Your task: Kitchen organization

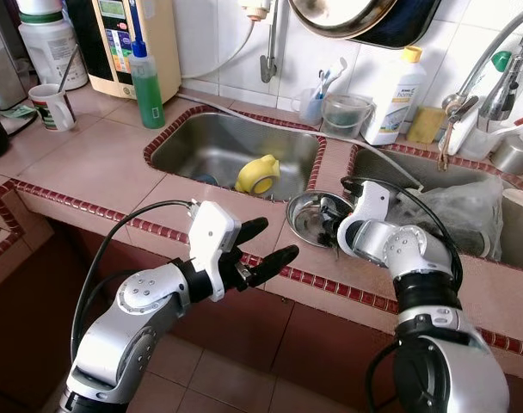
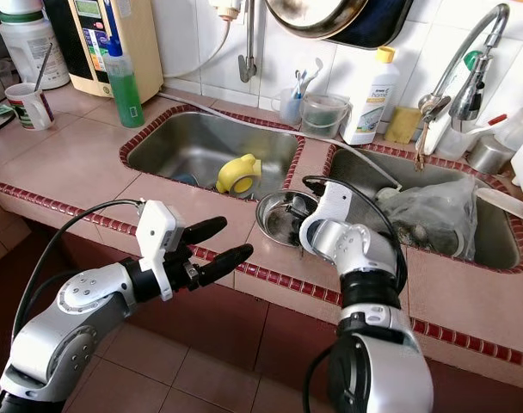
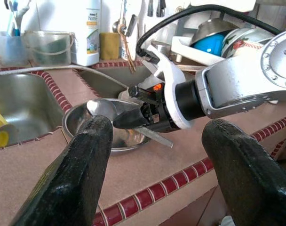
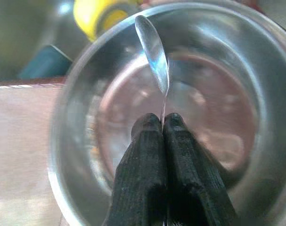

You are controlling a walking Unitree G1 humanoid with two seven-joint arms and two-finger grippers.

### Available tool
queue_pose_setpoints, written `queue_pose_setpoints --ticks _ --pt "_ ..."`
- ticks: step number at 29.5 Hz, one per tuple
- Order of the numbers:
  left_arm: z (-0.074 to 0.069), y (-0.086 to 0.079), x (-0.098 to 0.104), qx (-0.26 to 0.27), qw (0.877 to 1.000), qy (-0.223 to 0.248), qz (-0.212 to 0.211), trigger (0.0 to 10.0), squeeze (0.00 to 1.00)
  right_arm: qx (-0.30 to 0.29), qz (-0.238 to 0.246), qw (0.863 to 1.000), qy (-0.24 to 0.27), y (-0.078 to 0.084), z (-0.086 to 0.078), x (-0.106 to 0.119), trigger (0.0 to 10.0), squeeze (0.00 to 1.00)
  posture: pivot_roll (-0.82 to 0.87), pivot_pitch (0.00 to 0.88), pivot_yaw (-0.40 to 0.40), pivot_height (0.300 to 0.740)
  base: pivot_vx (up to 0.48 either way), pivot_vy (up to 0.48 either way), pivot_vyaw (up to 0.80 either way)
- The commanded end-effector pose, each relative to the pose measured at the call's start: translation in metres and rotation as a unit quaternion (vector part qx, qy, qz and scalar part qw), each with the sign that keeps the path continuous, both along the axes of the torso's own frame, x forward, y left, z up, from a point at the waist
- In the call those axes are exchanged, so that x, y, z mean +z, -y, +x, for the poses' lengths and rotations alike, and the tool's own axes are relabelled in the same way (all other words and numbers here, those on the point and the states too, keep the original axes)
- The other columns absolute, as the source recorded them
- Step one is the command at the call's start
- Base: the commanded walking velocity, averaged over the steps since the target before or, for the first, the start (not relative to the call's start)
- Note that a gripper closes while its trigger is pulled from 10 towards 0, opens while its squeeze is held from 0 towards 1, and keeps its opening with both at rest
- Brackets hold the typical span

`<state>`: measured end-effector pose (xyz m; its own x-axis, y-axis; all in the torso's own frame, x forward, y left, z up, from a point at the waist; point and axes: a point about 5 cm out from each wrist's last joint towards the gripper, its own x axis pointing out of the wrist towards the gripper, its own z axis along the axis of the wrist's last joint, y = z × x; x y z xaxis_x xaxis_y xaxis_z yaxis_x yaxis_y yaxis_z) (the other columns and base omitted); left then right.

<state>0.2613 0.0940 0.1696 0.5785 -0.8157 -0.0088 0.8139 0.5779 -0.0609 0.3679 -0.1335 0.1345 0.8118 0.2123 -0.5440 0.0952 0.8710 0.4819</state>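
Gripping: right pincer (image 4: 162, 123), fingers pressed together on the thin handle of a spoon (image 4: 153, 52), held over a steel bowl (image 1: 306, 225); spoon's scoop sits near the bowl's far rim.
Bowl position: on the tiled counter (image 1: 98, 163), in front of the strip between the two sinks, just beside the left sink (image 1: 218, 142).
Left pincer (image 1: 260, 244): fingers spread apart, holding nothing, hovering at the counter's front edge, aimed toward the bowl.
Risk, grip: handle is slim and pinched only near the scoop; spoon may pivot or slip and clatter into the bowl.
Risk, bowl: light and unrestrained; a snag from the spoon could tip it or slide it into the left sink, where a yellow object (image 1: 257, 175) lies.
Risk, arms: pincers are near each other; a reach by the left could knock the right.
Writing: white bottle (image 1: 394, 96) carries a printed label, too small to read; wall appliance (image 1: 124, 39) panel likewise illegible.
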Motion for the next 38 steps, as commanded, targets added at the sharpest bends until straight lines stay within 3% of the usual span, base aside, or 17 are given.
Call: queue_pose_setpoints --ticks 1,7,12,14,15,16,17,18,20,21,22,25,27,28,29,32,38 --pt "0.005 -0.005 0.006 0.006 1.000 0.011 -0.001 10.0 0.00 0.011 0.008 0.999 0.047 -0.001 0.003 0.019 0.0 0.00 0.11 0.000 -0.082 0.740 0.000 0.000 0.00" --pt "0.013 -0.011 0.011 0.014 1.000 0.020 0.000 10.0 0.00 0.014 0.000 0.996 0.088 0.001 0.007 0.037 0.0 0.00 0.10 0.000 -0.081 0.740 0.000 0.000 0.00" --pt "0.020 -0.015 0.015 0.029 0.999 0.029 -0.007 10.0 0.00 0.002 -0.038 0.986 0.161 0.009 0.008 0.055 0.0 0.00 0.10 0.000 -0.075 0.740 0.000 0.000 0.00" --pt "0.023 -0.017 0.015 0.040 0.999 0.029 -0.011 10.0 0.00 -0.006 -0.067 0.980 0.187 0.013 0.008 0.059 0.6 0.00 0.10 0.000 -0.073 0.740 0.000 0.000 0.00" --pt "0.026 -0.019 0.016 0.048 0.998 0.029 -0.018 10.0 0.00 -0.012 -0.084 0.975 0.205 0.015 0.007 0.061 4.5 0.00 0.10 0.000 -0.070 0.740 0.000 0.000 0.00" --pt "0.030 -0.022 0.017 0.061 0.997 0.027 -0.026 10.0 0.00 -0.023 -0.104 0.968 0.229 0.019 0.005 0.063 7.6 0.00 0.10 0.000 -0.068 0.740 0.000 0.000 0.00" --pt "0.032 -0.023 0.017 0.066 0.997 0.024 -0.031 10.0 0.00 -0.029 -0.114 0.964 0.240 0.020 0.004 0.063 9.3 0.00 0.10 0.000 -0.066 0.740 0.000 0.000 0.00" --pt "0.034 -0.025 0.017 0.073 0.997 0.022 -0.035 10.0 0.00 -0.036 -0.116 0.960 0.251 0.022 0.003 0.064 10.0 0.00 0.10 0.000 -0.066 0.740 0.000 0.000 0.00" --pt "0.035 -0.026 0.017 0.079 0.996 0.020 -0.039 10.0 0.00 -0.043 -0.115 0.957 0.262 0.024 0.002 0.064 10.0 0.00 0.10 0.000 -0.065 0.740 0.000 0.000 0.00" --pt "0.038 -0.028 0.017 0.088 0.995 0.021 -0.040 10.0 0.00 -0.056 -0.138 0.944 0.294 0.028 0.000 0.067 10.0 0.00 0.10 0.000 -0.063 0.740 0.000 0.000 0.00" --pt "0.038 -0.028 0.017 0.088 0.995 0.021 -0.040 10.0 0.00 -0.056 -0.138 0.944 0.294 0.028 0.000 0.067 10.0 0.00 0.10 0.000 -0.063 0.740 0.000 0.000 0.00" --pt "0.043 -0.035 0.021 0.135 0.987 0.085 -0.027 10.0 0.00 -0.068 -0.168 0.927 0.328 0.034 -0.006 0.065 10.0 0.00 0.10 0.000 -0.062 0.740 0.000 0.000 0.00" --pt "0.043 -0.036 0.021 0.141 0.984 0.103 -0.023 10.0 0.00 -0.067 -0.173 0.910 0.370 0.034 -0.012 0.067 10.0 0.00 0.10 0.000 -0.062 0.740 0.000 0.000 0.00" --pt "0.044 -0.037 0.018 0.142 0.985 0.091 -0.021 10.0 0.00 -0.062 -0.188 0.900 0.389 0.033 -0.016 0.067 10.0 0.00 0.10 0.000 -0.057 0.740 0.000 0.000 0.00" --pt "0.046 -0.037 0.013 0.144 0.987 0.069 -0.026 10.0 0.00 -0.066 -0.199 0.880 0.426 0.032 -0.023 0.067 10.0 0.00 0.10 0.000 -0.057 0.740 0.000 0.000 0.00" --pt "0.048 -0.036 0.010 0.153 0.986 0.048 -0.035 10.0 0.00 -0.073 -0.180 0.860 0.473 0.031 -0.032 0.072 10.0 0.00 0.09 0.000 -0.050 0.740 0.000 0.000 0.00" --pt "0.053 -0.036 0.008 0.166 0.984 0.043 -0.054 10.0 0.00 -0.087 -0.207 0.836 0.500 0.031 -0.040 0.070 10.0 0.00 0.09 0.000 -0.048 0.740 0.000 0.000 0.00"
